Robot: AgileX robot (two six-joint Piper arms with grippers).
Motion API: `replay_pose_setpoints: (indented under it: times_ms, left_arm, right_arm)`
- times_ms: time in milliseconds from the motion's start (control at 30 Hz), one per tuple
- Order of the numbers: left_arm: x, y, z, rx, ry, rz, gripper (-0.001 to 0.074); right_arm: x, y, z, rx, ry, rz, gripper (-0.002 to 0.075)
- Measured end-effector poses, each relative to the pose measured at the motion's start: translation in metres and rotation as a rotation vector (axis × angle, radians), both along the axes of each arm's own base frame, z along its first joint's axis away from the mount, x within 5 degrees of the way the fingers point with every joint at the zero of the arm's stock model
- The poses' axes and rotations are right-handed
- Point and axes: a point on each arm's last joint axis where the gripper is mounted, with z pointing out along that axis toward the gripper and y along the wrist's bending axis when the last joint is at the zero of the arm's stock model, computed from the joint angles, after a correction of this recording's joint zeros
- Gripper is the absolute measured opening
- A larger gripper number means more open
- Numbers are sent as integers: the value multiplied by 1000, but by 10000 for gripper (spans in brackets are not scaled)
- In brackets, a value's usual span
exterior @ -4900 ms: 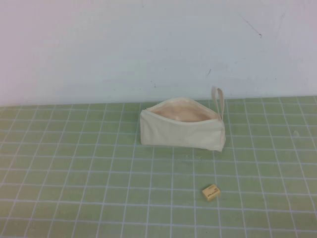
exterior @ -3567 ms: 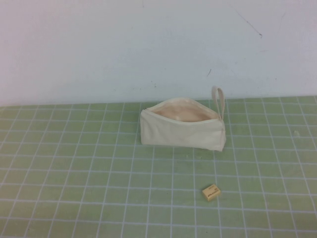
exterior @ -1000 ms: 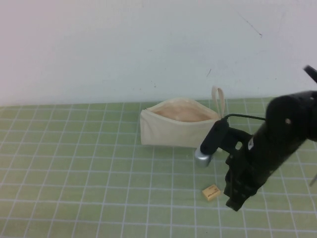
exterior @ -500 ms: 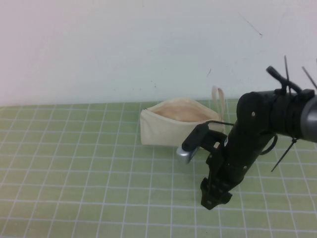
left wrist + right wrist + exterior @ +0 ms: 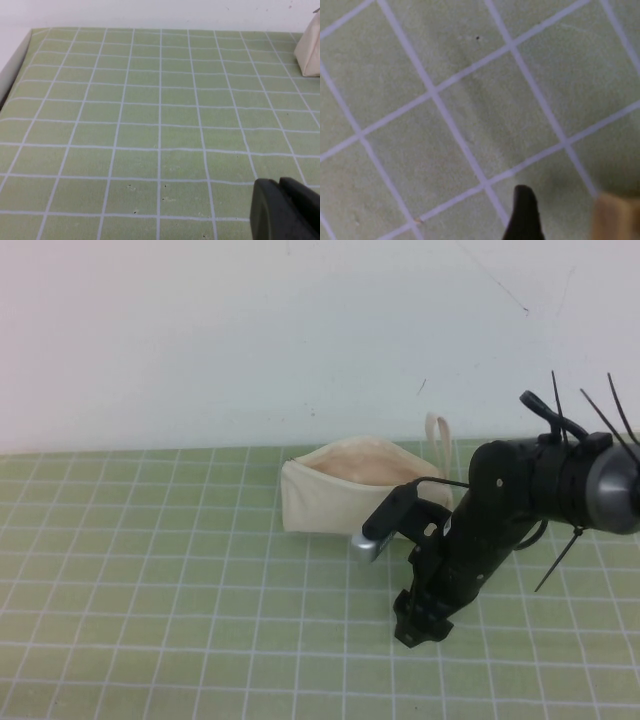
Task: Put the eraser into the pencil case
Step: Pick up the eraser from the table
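High view: the right gripper (image 5: 418,628) is pointing down at the green grid mat (image 5: 150,570), in front of the pencil case (image 5: 345,502) and toward its right end. Whether its fingers are apart, together or clamped on something cannot be told, since the arm's dark body is covering them from this side. The right arm (image 5: 500,520) is reaching in from the right, with a silver-ended camera block (image 5: 385,530) sticking out toward the case and black cable ties standing up near the elbow.

Right wrist view: one dark fingertip (image 5: 522,215) is showing just above the mat (image 5: 445,100), and a tan-yellow block, the eraser (image 5: 615,217), is lying close beside it at the picture's edge; the second fingertip is out of view. In the high view the eraser is hidden under the arm.

The pencil case is sitting on the mat near the white back wall (image 5: 250,340), its mouth gaping upward to show the peach lining, its loop strap (image 5: 440,445) standing up at the right end.

Left wrist view: the left gripper (image 5: 285,210) is pointing out across bare mat (image 5: 150,125), well away from the case, whose corner (image 5: 310,47) is just entering the picture. Only a dark part of it is showing, so its state cannot be told.
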Motion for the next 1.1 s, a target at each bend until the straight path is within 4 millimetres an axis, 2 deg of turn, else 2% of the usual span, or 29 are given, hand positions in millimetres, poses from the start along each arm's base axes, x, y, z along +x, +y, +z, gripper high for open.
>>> replay_pose_setpoints:
  times_ms: [267, 367, 467, 667, 733, 900, 967, 1100]
  left_arm:
    - [0, 0, 0, 0, 0, 0, -1]
    - [0, 0, 0, 0, 0, 0, -1]
    - [0, 0, 0, 0, 0, 0, -1]
    - [0, 0, 0, 0, 0, 0, -1]
    - [0, 0, 0, 0, 0, 0, -1]
    - [0, 0, 0, 0, 0, 0, -1]
    - [0, 0, 0, 0, 0, 0, -1]
    - [0, 0, 0, 0, 0, 0, -1]
  right_arm:
    - [2, 0, -6, -9, -12, 33, 498]
    - [2, 0, -6, -14, -22, 65, 471]
    - [2, 0, -6, -18, -29, 85, 383]
    - [0, 0, -7, -24, -15, 95, 115]
    - [-1, 0, -4, -30, 11, 108, 115]
    - [6, 7, 22, -19, 56, 142, 115]
    - [10, 13, 40, 9, 61, 153, 115]
    - [26, 26, 93, 90, -32, 177, 115]
